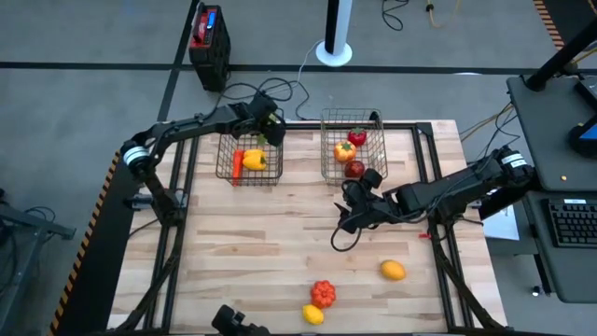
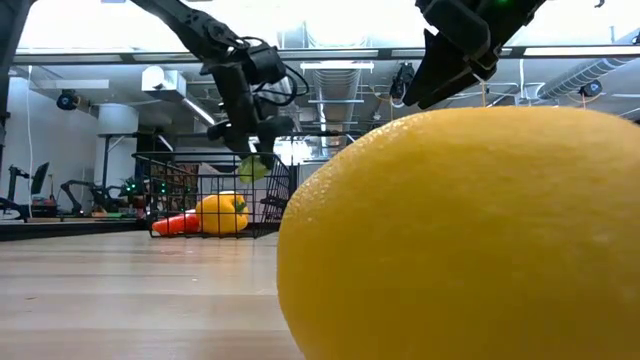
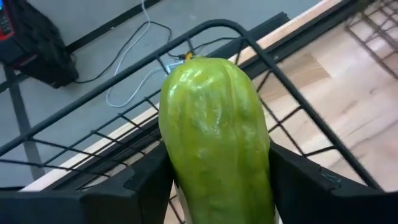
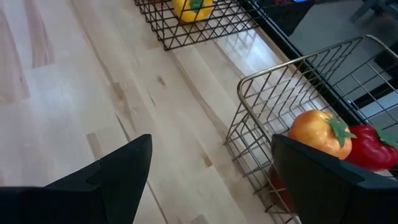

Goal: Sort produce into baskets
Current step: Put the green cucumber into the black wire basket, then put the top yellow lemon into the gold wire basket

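Observation:
My left gripper (image 1: 270,132) is shut on a green cucumber (image 3: 214,137) above the far right corner of the left wire basket (image 1: 227,171). That basket holds a yellow pepper (image 1: 254,160) and an orange carrot (image 1: 238,164). My right gripper (image 1: 354,201) is open and empty just off the near edge of the right basket (image 1: 326,140). The right basket holds a red pepper (image 1: 357,137), an orange tomato (image 1: 344,149) and a dark red apple (image 1: 354,169). An orange (image 1: 393,271), a red tomato (image 1: 323,293) and a lemon (image 1: 312,315) lie on the table near the front. My left gripper pinches the cucumber's two sides (image 3: 177,174) between its two fingers (image 3: 140,183). The cucumber's rounded end (image 3: 205,68) sticks out past the fingertips. The fingers point downward (image 2: 250,135), and the cucumber (image 2: 255,166) hangs below them, its lower end below the basket's rim.
A yellow fruit (image 2: 460,235) fills the low view's foreground. The table's black frame rail (image 1: 392,125) runs behind the baskets. Bare wood (image 1: 261,233) lies between the baskets and the front fruits. A cable loop (image 1: 343,241) hangs under my right arm.

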